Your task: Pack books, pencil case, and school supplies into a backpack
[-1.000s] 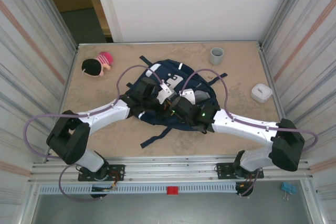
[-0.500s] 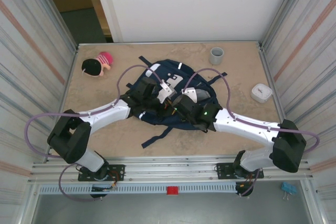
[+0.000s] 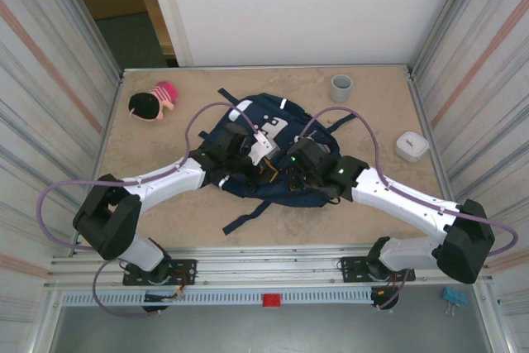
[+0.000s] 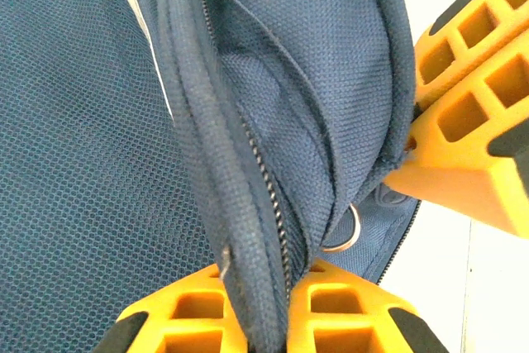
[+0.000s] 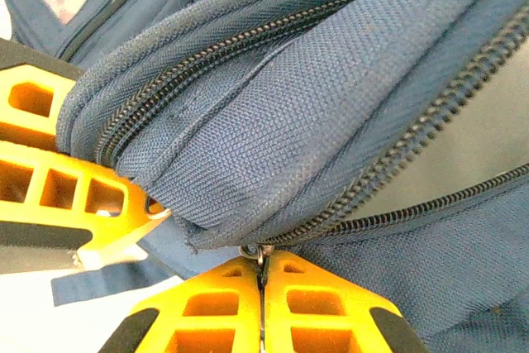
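Both hands work at the backpack (image 3: 277,112), mid-frame on the tabletop (image 3: 388,105). Your left hand (image 4: 285,303) pinches the zipper seam (image 4: 248,171); your right hand (image 5: 263,287) is closed on the zipper pull (image 5: 263,252). It seems the zipper step: next, draw the pull along the teeth (image 5: 397,173), fabric taut.

L pincer (image 4: 266,291) clamps backpack (image 4: 306,64) zip edge, ring (image 4: 348,236) beside.

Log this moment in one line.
left jaws: shut on backpack opening edge | right jaws: shut on zipper pull | zipper: partly open
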